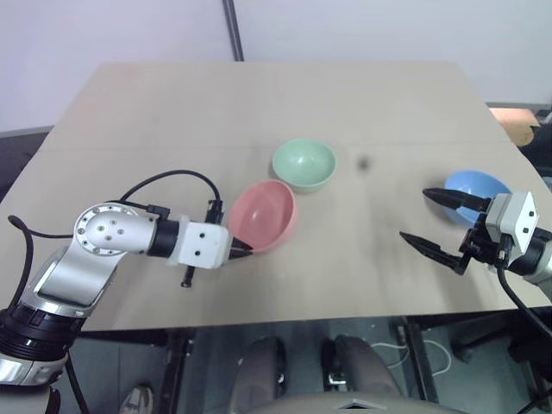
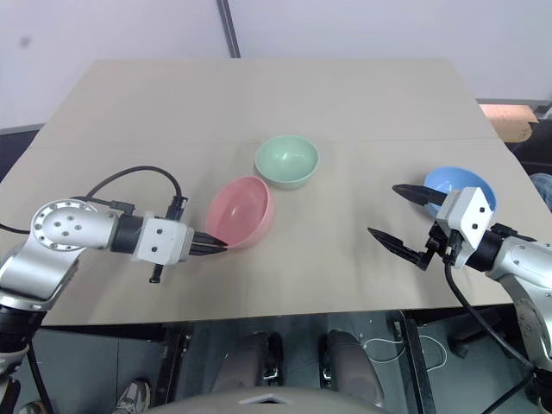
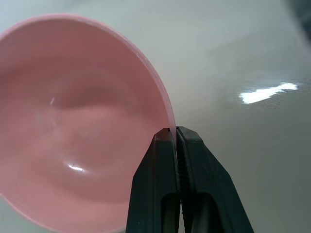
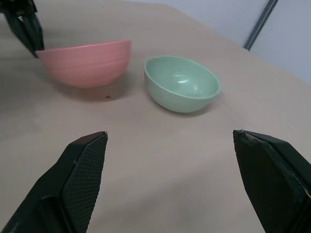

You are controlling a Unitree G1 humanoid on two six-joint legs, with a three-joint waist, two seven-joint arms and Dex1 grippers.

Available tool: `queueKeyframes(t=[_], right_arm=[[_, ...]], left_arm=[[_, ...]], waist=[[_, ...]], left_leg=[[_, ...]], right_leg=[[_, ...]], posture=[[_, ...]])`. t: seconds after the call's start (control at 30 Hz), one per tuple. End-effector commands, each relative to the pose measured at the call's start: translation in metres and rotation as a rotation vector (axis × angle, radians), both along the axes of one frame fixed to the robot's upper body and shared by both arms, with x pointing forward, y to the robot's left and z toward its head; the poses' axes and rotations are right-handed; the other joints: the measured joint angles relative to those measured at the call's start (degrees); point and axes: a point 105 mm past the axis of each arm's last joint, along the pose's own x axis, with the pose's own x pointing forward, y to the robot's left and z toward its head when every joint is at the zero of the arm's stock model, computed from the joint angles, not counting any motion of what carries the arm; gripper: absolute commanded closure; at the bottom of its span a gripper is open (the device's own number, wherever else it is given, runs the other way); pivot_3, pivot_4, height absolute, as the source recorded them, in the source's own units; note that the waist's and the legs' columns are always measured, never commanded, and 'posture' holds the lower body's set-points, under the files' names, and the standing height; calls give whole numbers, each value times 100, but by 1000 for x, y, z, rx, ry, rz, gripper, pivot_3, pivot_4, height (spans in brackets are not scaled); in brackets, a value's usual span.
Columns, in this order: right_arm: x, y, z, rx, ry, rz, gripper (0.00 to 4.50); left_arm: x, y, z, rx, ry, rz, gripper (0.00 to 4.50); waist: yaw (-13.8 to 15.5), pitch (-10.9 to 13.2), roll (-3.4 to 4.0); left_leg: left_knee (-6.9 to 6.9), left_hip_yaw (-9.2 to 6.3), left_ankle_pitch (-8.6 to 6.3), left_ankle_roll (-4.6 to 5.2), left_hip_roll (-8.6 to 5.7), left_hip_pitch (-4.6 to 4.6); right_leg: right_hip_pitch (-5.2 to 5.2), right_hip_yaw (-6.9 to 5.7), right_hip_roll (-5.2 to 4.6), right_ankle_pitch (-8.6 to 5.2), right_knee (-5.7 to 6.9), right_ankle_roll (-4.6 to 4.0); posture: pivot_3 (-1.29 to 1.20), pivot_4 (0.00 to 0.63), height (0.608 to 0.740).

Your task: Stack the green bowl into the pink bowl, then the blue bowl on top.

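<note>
1. Pinched on the pink bowl's (image 1: 264, 216) near rim, the left gripper (image 1: 240, 251) holds it tilted on the table (image 1: 172, 112).
2. Right gripper (image 1: 438, 222) spread wide, beside the blue bowl (image 1: 477, 186).
3. Green bowl (image 1: 304, 163) sits upright just beyond the pink.

Bowls: three. One pink bowl (image 1: 264, 216), one green bowl (image 1: 304, 164), one blue bowl (image 1: 474, 185). Counter (image 1: 259, 103): one.

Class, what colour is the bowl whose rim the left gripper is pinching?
Salmon pink. The pink bowl shows best in the left wrist view, with the left gripper on its rim.
</note>
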Motion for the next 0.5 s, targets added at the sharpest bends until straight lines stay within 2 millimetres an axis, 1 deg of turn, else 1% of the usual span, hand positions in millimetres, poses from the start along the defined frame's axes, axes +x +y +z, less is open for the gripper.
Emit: queueKeyframes(t=[0.03, 0.07, 0.1, 0.13, 0.23, 0.3, 0.4, 0.47, 0.5], right_arm=[[0, 1, 12, -1, -52, -1, 0], [0, 1, 12, 0, -52, 2, 0], [1, 2, 13, 1, -53, 4, 0], [2, 2, 13, 4, -53, 6, 0], [6, 4, 13, 6, -48, 18, 0], [8, 7, 14, 6, -52, 31, 0], [14, 13, 15, 1, -63, 56, 0], [20, 18, 14, -3, -63, 68, 0], [24, 21, 14, -12, -69, 73, 0]], left_arm=[[3, 0, 13, -16, -34, 6, 3192], [4, -1, 15, -28, -34, 11, 2684], [4, -2, 17, -36, -35, 16, 2282], [4, -2, 19, -43, -39, 20, 2088], [7, -3, 29, -124, -53, 66, 907], [10, 1, 41, -203, -68, 135, 907], [20, 10, 55, -276, -118, 244, 907], [25, 9, 67, -364, -154, 288, 907], [28, 8, 74, -445, -155, 323, 907]], waist=[[4, 0, 0], [4, 0, 0], [4, 0, 0], [1, 0, 0], [-6, 0, 0], [-5, 0, -1], [-8, 0, 0], [-9, 1, 0], [-4, 1, 0]], left_leg=[[0, 0, 0, 0, 0, 0], [2, 0, 0, 0, 0, 0], [4, 0, 0, 1, 0, 0], [4, 1, 0, 1, 0, 0], [4, 1, 0, 1, 0, -1], [4, -1, 0, 1, 1, -1], [4, -1, 1, 0, 2, -1], [4, 0, 1, 1, 2, 0], [6, 0, 1, 1, 2, 1]], right_leg=[[0, 0, 0, 0, 0, 0], [0, 0, 1, 0, 0, 0], [1, 0, 0, 0, 0, 0], [1, 0, 1, 0, 0, 1], [0, 1, 1, 0, 0, 1], [0, 1, 3, 0, 0, 1], [0, 0, 3, 0, 0, 1], [0, 1, 3, 0, 0, 1], [2, 1, 3, 0, 1, 1]], posture=[[0, 150, 740], [0, 150, 740], [0, 150, 740], [0, 150, 740], [0, 150, 740], [0, 150, 740], [0, 150, 740], [0, 150, 740], [0, 150, 740]])
